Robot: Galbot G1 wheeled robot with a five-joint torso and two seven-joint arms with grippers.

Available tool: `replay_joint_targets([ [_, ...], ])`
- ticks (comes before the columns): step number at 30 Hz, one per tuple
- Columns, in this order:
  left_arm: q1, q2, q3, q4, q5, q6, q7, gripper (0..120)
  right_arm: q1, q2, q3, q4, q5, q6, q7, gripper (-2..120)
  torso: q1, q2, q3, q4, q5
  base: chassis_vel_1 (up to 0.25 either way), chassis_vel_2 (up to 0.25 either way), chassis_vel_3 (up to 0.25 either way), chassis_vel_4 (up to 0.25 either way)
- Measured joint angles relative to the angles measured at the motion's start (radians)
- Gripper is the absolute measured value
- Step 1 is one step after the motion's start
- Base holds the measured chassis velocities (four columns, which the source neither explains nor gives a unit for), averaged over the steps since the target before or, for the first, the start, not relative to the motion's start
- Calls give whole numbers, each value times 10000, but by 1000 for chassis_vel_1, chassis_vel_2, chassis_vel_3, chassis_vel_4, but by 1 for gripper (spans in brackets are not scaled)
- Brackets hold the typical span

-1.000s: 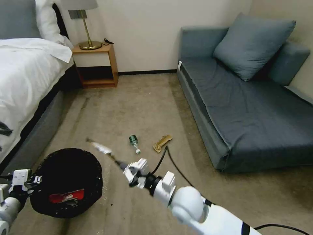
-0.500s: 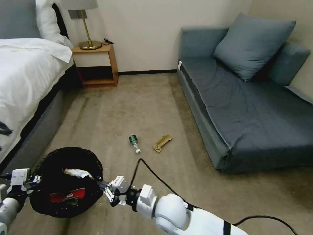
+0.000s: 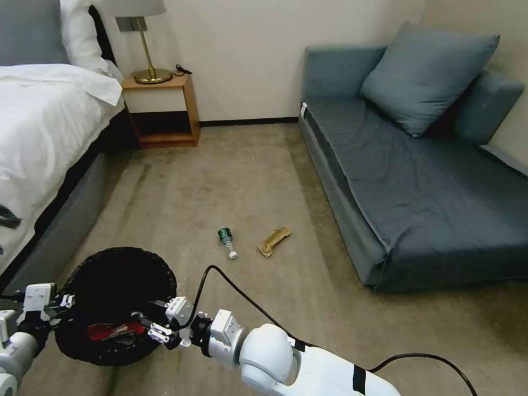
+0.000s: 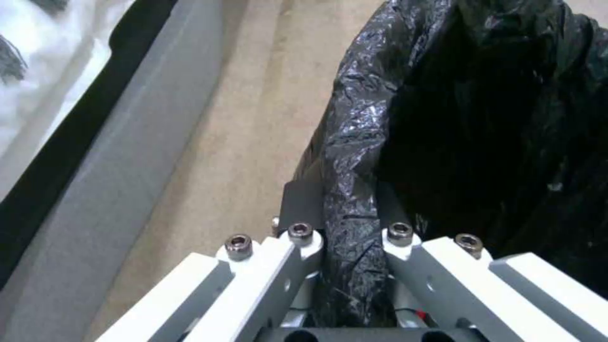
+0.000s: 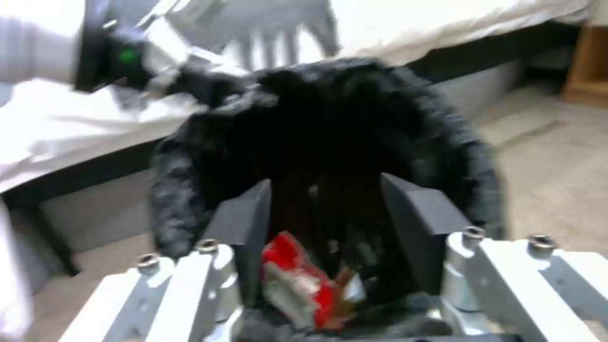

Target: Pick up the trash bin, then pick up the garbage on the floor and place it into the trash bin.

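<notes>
The round trash bin lined with crinkled black plastic [image 3: 113,305] hangs low at the near left, just off the beige carpet beside the grey bed base. The left hand [image 4: 345,213] is clamped on its near-left rim, one dark finger on each side of the bag-covered lip. The right hand [image 3: 151,322] now sits over the bin's right rim with its jaws spread apart and nothing between them; the right wrist view looks almost level between those fingers [image 5: 244,223] into the black bag.

A second ago that right hand was out over the carpet carrying a pale, crumpled wrapper toward the bin; half a second ago the wrapper was over the bin's mouth. Now the hand is empty and reaches a little farther in, so the wrapper has evidently been released into the bag, though I cannot pick it out clearly among the folds. A red-and-white crumpled wrapper [image 5: 298,280] lies at the bottom of the bin.

That leaves two pieces on the floor, well beyond the bin toward the blue-grey sofa [image 3: 418,181]: a small clear bottle with a green label [image 3: 226,241] and, just to its right, a crumpled brown paper wrapper [image 3: 273,241]. By my judgement, the task is about half done.
</notes>
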Motion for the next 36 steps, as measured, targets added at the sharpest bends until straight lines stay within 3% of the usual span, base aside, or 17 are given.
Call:
replay_joint_targets([
  [4,-28,7,-6,27,-30,2,0,5,-250,-96,502,-21,-287,326,154,61,0,0,0,1,0,0,0,0,0],
  [5,-44,7,-17,29,-50,4,0,5,-631,-244,1160,-101,-614,813,274,69,0,0,0,0,1,0,0,0,0],
  [7,-51,3,-18,28,-55,5,0,5,-776,-299,1410,-130,-686,1010,308,70,0,0,0,1,2,0,0,0,0],
  [10,-85,-7,-2,28,-68,6,0,5,-1752,-711,3038,-11,-1260,1768,311,87,0,0,0,-2,3,0,0,0,0],
  [14,-124,-17,58,33,-69,8,-1,5,-2759,-956,4406,431,-1537,2254,183,98,0,0,0,-2,3,0,0,0,0],
  [23,-138,-118,96,18,-66,12,-4,5,-5032,-822,6395,749,-1857,3821,-123,100,0,0,0,-2,3,0,0,0,0],
  [36,64,-140,-122,-116,-95,13,4,5,-5294,-740,6518,419,-1869,4328,-354,100,-1,0,-1,2,3,-17,18,19,-20],
])
